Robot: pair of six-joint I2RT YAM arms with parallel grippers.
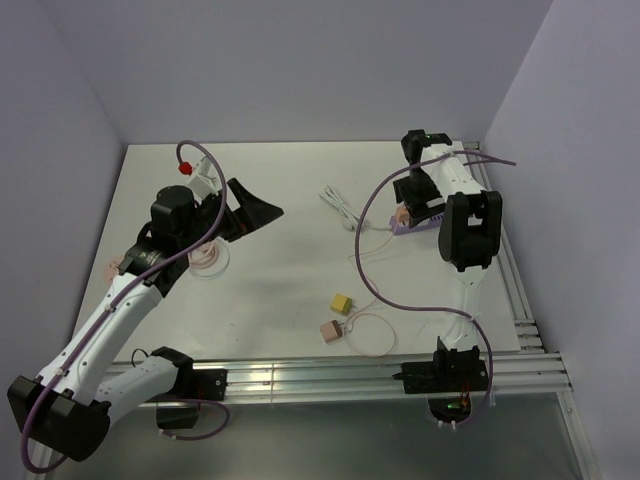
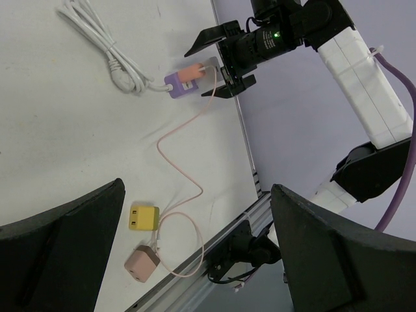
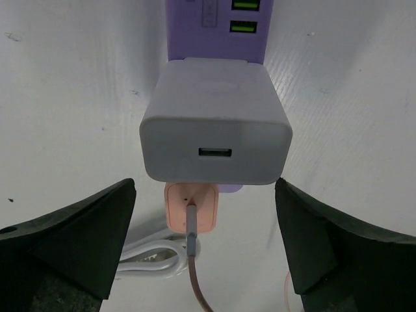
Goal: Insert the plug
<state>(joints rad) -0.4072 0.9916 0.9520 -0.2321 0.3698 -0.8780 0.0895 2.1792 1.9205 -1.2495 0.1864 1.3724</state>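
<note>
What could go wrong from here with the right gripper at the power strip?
1. The purple power strip lies loose near the table edge. A push from the open right gripper might slide it rather than seat the grey charger.
2. The pink cable snakes away beside the strip and could snag on the gripper or get tugged.

Matt plastics, matt white bench [image 3: 65, 97]
The grey charger [image 3: 216, 127] is smooth matt plastic, the purple power strip [image 3: 214, 29] likewise; the bench looks finely grained (speckled up close), with bare metal rails [image 1: 320, 378] along its near edge.
</note>
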